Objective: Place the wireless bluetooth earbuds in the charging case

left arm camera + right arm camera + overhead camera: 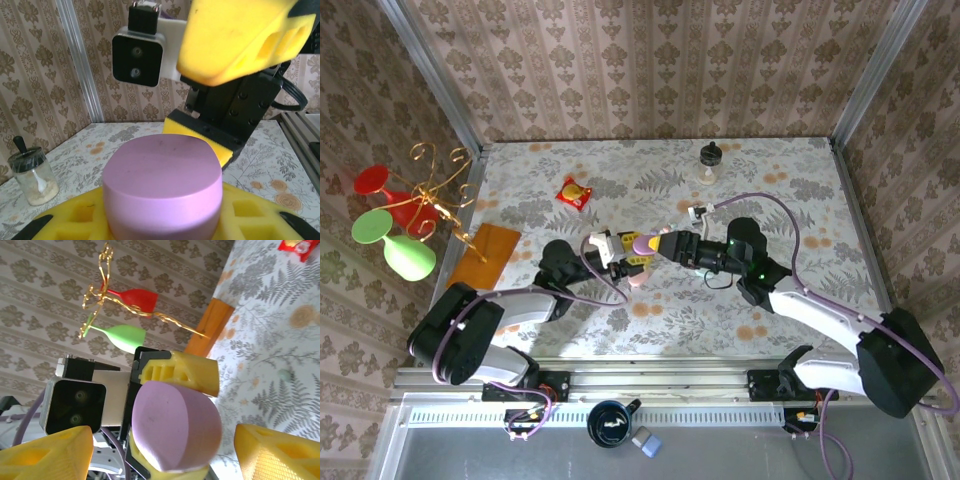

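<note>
Partly the left tool [634,250] hides the lilac case [162,185].

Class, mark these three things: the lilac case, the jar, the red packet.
Lilac case [162,162], left wrist view, top face.
Jar [32,180], left wrist view, glass body.
Red packet [574,194], top view, middle.

Underside of the lilac case [162,185] beyond the lower edge

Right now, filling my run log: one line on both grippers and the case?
left gripper: shut on lilac case | right gripper: open, fingers either side of case, no grip
</note>
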Tool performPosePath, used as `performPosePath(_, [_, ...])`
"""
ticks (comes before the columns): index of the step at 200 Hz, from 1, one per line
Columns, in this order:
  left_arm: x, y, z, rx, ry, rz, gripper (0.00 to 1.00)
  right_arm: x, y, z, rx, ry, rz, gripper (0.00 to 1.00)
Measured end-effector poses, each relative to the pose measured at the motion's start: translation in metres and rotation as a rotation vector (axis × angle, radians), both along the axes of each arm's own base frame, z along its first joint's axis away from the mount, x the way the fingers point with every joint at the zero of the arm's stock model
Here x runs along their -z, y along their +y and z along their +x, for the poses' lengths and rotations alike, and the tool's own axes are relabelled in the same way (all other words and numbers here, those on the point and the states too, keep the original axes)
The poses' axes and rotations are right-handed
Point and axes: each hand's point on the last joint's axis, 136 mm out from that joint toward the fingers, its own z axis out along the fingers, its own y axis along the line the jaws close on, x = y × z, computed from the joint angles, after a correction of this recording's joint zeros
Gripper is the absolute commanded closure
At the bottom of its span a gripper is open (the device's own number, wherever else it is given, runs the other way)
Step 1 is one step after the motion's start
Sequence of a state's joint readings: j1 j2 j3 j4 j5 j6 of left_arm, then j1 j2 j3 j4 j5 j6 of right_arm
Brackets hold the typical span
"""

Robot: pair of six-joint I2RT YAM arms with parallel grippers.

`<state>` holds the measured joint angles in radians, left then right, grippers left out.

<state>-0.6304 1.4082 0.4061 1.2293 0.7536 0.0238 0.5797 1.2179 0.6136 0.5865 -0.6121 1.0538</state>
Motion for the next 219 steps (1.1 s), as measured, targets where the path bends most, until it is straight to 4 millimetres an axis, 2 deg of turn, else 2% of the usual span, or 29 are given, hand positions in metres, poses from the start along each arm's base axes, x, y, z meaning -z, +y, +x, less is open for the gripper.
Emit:
performPosePath(19, [-0.002, -0.002, 0.0, 0.0, -0.008, -0.004, 0.73, -0.005, 0.003, 0.002, -0.006, 0.009, 0.039, 0.4])
performPosePath(69, [-0.01, -0.002, 0.0, -0.005, -0.048, -0.025, 0.73, -0.002, 0.002, 0.005, 0.0, 0.055, 0.069, 0.71])
performPosePath(88, [-0.011, -0.002, 0.0, -0.011, -0.056, -0.028, 0.73, -0.003, 0.001, 0.006, 0.003, 0.057, 0.077, 0.78])
performPosePath(118, [-0.011, -0.002, 0.002, -0.018, -0.056, -0.027, 0.71, -0.003, 0.0, 0.008, 0.006, 0.065, 0.081, 0.81])
performPosePath(127, [-0.011, -0.002, 0.002, -0.02, -0.055, -0.027, 0.67, -0.003, -0.001, 0.009, 0.009, 0.065, 0.081, 0.81])
performPosePath(153, [-0.007, -0.002, 0.005, -0.032, -0.049, -0.013, 0.34, 0.0, -0.005, 0.013, 0.026, 0.066, 0.074, 0.79])
performPosePath(181, [0.003, 0.001, 0.01, -0.06, -0.009, 0.028, 0.09, 0.019, -0.027, 0.031, 0.124, 0.065, 0.027, 0.82])
performPosePath(200, [0.008, 0.004, 0.011, -0.082, 0.013, 0.049, 0.0, 0.045, -0.05, 0.045, 0.212, 0.095, -0.026, 0.82])
performPosePath(219, [0.016, 0.01, 0.013, -0.128, 0.05, 0.071, 0.0, 0.074, -0.075, 0.059, 0.32, 0.121, -0.109, 0.82])
